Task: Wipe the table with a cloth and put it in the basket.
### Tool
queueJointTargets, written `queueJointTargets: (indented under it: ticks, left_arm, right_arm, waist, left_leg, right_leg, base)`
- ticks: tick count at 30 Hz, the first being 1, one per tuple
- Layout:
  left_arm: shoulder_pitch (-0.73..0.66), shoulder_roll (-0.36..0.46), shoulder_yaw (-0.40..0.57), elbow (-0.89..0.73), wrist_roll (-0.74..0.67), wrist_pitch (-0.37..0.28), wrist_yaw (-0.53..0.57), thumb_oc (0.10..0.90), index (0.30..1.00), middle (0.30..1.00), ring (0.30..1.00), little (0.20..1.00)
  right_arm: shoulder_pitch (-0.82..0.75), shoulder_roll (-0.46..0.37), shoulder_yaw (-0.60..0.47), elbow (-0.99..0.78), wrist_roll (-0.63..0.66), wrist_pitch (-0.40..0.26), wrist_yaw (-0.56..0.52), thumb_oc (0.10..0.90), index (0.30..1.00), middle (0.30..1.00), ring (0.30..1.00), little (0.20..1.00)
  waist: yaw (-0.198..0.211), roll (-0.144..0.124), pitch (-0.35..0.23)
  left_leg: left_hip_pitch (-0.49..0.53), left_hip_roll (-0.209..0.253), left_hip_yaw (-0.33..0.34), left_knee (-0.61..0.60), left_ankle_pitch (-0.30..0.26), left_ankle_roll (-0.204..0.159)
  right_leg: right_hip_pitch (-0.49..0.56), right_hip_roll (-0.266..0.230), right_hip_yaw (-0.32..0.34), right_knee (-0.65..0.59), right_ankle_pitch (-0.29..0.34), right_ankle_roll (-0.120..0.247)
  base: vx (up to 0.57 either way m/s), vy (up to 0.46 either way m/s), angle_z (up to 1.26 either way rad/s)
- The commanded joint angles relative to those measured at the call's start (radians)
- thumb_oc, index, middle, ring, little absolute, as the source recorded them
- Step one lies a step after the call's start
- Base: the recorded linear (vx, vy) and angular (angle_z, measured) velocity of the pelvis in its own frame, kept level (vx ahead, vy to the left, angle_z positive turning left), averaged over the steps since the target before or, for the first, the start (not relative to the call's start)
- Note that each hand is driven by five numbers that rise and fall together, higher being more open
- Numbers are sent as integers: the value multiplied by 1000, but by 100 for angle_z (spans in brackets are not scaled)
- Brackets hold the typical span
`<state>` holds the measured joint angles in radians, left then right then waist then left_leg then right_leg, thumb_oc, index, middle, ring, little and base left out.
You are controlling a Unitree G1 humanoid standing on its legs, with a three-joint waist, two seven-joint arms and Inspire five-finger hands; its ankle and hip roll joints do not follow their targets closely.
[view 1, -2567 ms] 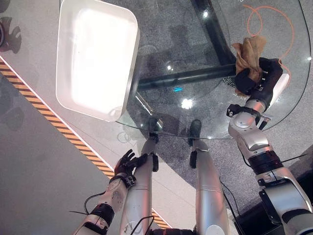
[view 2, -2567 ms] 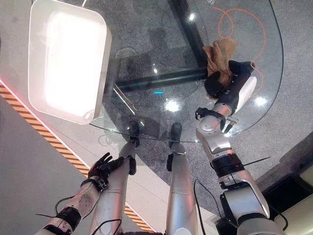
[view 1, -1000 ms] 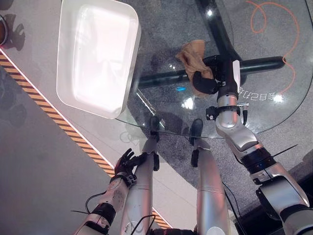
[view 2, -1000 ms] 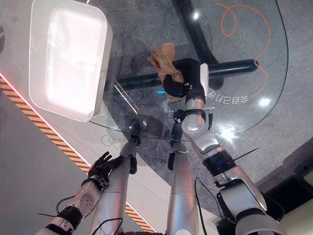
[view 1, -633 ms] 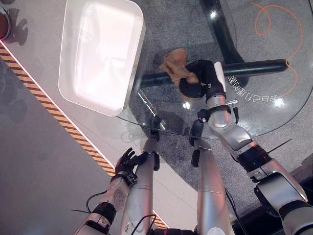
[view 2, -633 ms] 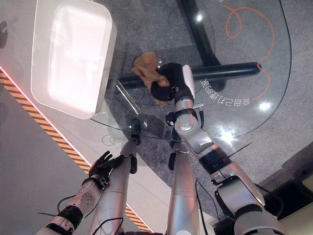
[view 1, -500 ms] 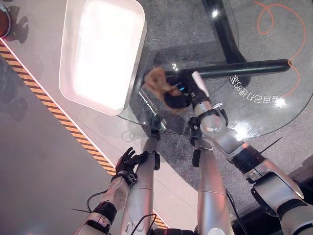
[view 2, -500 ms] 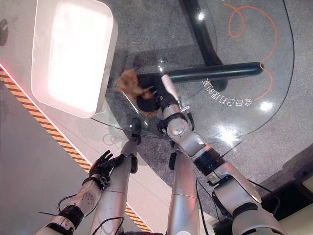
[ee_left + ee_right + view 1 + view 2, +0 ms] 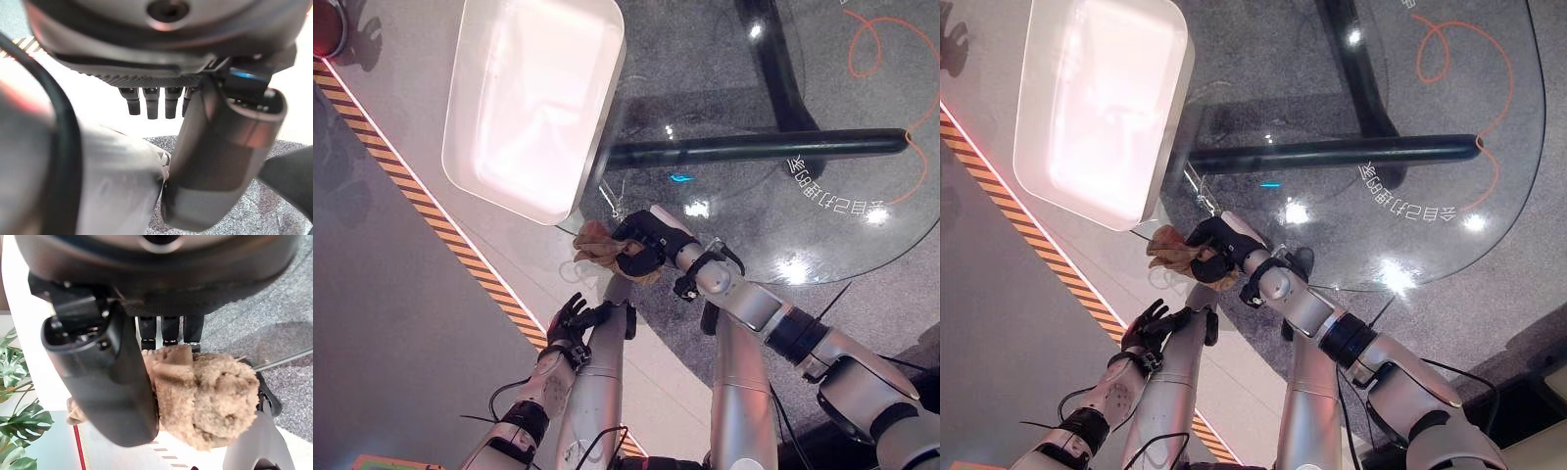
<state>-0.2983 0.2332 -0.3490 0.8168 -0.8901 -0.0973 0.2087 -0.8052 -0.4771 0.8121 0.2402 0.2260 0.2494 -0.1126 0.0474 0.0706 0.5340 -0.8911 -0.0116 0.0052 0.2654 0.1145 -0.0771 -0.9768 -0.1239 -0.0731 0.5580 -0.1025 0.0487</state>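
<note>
The left hand (image 9: 570, 323) hangs low at the robot's left side, off the table, its fingers loosely spread and holding nothing. Further along stands the white basket (image 9: 597, 157), a shallow rounded tray at the left edge of the round glass table (image 9: 862, 259). Just below the basket's near corner, right at the table's near rim, the right hand (image 9: 641, 243) has its fingers and thumb curled round the cloth (image 9: 595, 245). The cloth is a tan, fuzzy, terry-like rag, bunched into a wrinkled lump rather than spread flat. Its free end sticks out of the fist toward the robot's left, so its long axis runs roughly left to right along the table's edge.
</note>
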Motion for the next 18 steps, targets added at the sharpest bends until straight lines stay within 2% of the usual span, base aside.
queueJointTargets:
  ticks: [1, 7, 11, 18]
  left_arm:
    - [75, 2, -45, 22, -24, 8, 10, 800, 900, 900, 900, 900]
    - [77, -6, -52, 26, -34, -3, 9, 800, 900, 900, 900, 900]
    - [84, -7, -49, 26, -32, -11, 16, 800, 900, 900, 900, 900]
    - [96, -10, -42, 8, -33, -24, 18, 800, 900, 900, 900, 900]
  right_arm:
    - [5, 37, 5, -186, 16, -84, -26, 100, 300, 300, 300, 200]
    - [18, 41, -70, -154, 58, -143, -193, 100, 300, 300, 300, 200]
    - [18, 28, -135, -158, 62, -157, -278, 100, 300, 300, 300, 200]
    - [30, -3, -234, -166, 42, -128, -339, 100, 300, 300, 300, 200]
  waist:
    - [-9, 8, -14]
    - [-13, 10, -14]
    - [-17, 8, -14]
    - [-27, 3, -14]
  left_leg:
    - [-61, -53, 65, 156, -120, 26]
    - [-64, -51, 64, 157, -122, 28]
    - [-66, -50, 63, 158, -124, 30]
    - [-65, -46, 64, 160, -130, 34]
  right_leg:
    - [-3, 29, -43, -182, 141, 39]
    - [-9, 31, -35, -176, 142, 39]
    - [-14, 34, -33, -175, 144, 41]
    - [-16, 41, -28, -170, 145, 42]
  base:
    - [0, 0, 0]
    - [0, 0, 0]
    - [0, 0, 0]
    - [0, 0, 0]
